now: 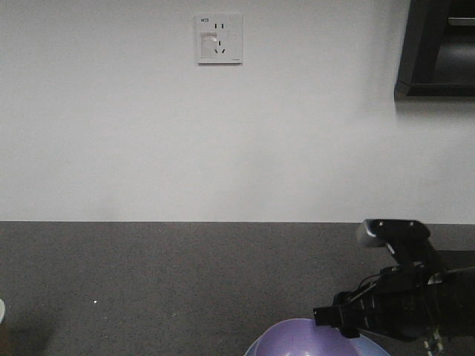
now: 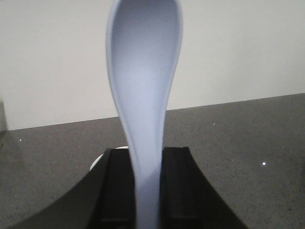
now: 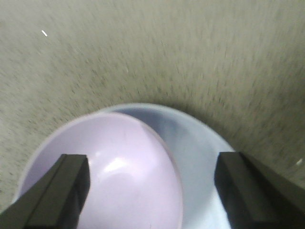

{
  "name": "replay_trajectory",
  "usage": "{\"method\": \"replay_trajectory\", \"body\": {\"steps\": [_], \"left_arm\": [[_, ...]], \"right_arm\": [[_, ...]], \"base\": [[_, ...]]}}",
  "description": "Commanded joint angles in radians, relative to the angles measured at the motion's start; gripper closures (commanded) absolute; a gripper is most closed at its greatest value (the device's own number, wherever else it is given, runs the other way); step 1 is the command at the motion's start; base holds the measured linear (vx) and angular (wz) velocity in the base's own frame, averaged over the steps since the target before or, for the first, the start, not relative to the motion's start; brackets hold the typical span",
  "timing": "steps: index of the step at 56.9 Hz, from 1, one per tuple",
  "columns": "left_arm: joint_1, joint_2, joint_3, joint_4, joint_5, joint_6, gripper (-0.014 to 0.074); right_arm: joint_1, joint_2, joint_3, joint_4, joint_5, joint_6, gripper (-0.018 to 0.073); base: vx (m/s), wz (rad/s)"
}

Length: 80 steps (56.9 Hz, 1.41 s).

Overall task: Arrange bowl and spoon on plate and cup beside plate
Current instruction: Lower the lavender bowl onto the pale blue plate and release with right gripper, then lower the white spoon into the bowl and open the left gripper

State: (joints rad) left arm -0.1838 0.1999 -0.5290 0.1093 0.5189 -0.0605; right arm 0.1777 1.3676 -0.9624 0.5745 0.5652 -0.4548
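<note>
My left gripper (image 2: 147,153) is shut on the handle of the pale-blue spoon (image 2: 143,62), which stands upright with its scoop on top. The lavender bowl (image 3: 109,171) sits inside the pale blue plate (image 3: 205,152), toward its left side. My right gripper (image 3: 152,191) is open just above them, one finger over the bowl's left part and the other over the plate's right rim. In the front view the bowl (image 1: 300,337) and a bit of the plate (image 1: 371,347) show at the bottom edge under the right arm (image 1: 401,300). A white curved rim (image 2: 97,160) peeks out behind the left finger; I cannot tell if it is the cup.
The dark grey speckled tabletop (image 1: 148,274) runs back to a white wall with a socket (image 1: 219,38). A dark cabinet (image 1: 438,48) hangs at the upper right. A pale object (image 1: 2,310) is cut off at the left edge.
</note>
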Motion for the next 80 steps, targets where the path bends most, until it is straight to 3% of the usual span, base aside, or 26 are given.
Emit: {"method": "replay_trajectory", "body": {"steps": [1,8,10,12,27,42,48,55,61,66,80], "left_arm": [[-0.001,0.014,-0.025,-0.009,-0.06,-0.004,0.0603],[-0.001,0.014,-0.025,-0.026,0.0,-0.004,0.0601],[-0.001,0.014,-0.025,-0.022,0.021,-0.004,0.0601],[-0.001,0.014,-0.025,-0.022,0.032,-0.004,0.0601],[-0.001,0.064,-0.041,-0.07,0.124,0.013,0.0596],[-0.006,0.383,-0.251,-0.226,0.205,0.298,0.0596],[-0.034,0.568,-0.379,-0.334,0.254,0.374,0.0596],[-0.071,0.798,-0.539,-0.521,0.362,0.535,0.0596],[-0.122,0.986,-0.653,-0.655,0.452,0.615,0.0596],[-0.171,1.112,-0.741,-0.702,0.501,0.625,0.0596],[-0.305,1.429,-0.984,-0.704,0.585,0.578,0.0596]], "right_arm": [[-0.001,-0.118,-0.04,-0.038,-0.029,0.009,0.0094],[-0.001,-0.24,-0.038,-0.134,-0.012,0.077,0.0392],[-0.001,-0.297,-0.038,-0.169,0.001,0.12,0.0522],[-0.001,-0.337,-0.038,-0.195,0.009,0.148,0.0575],[-0.001,-0.62,0.162,-0.301,-0.041,0.186,0.0569],[-0.001,-0.82,0.41,-0.329,-0.082,0.184,0.0569],[-0.001,-0.857,0.46,-0.368,-0.082,0.184,0.0569],[-0.001,-0.869,0.472,-0.414,-0.082,0.184,0.0568],[-0.001,-0.868,0.472,-0.442,-0.082,0.184,0.0568],[-0.001,-0.868,0.472,-0.45,-0.084,0.183,0.0568],[-0.001,-0.868,0.472,-0.483,-0.106,0.183,0.0568]], "base": [[0.0,0.0],[0.0,0.0],[0.0,0.0],[0.0,0.0],[0.0,0.0],[0.0,0.0],[0.0,0.0],[0.0,0.0],[0.0,0.0],[0.0,0.0],[0.0,0.0]]}}
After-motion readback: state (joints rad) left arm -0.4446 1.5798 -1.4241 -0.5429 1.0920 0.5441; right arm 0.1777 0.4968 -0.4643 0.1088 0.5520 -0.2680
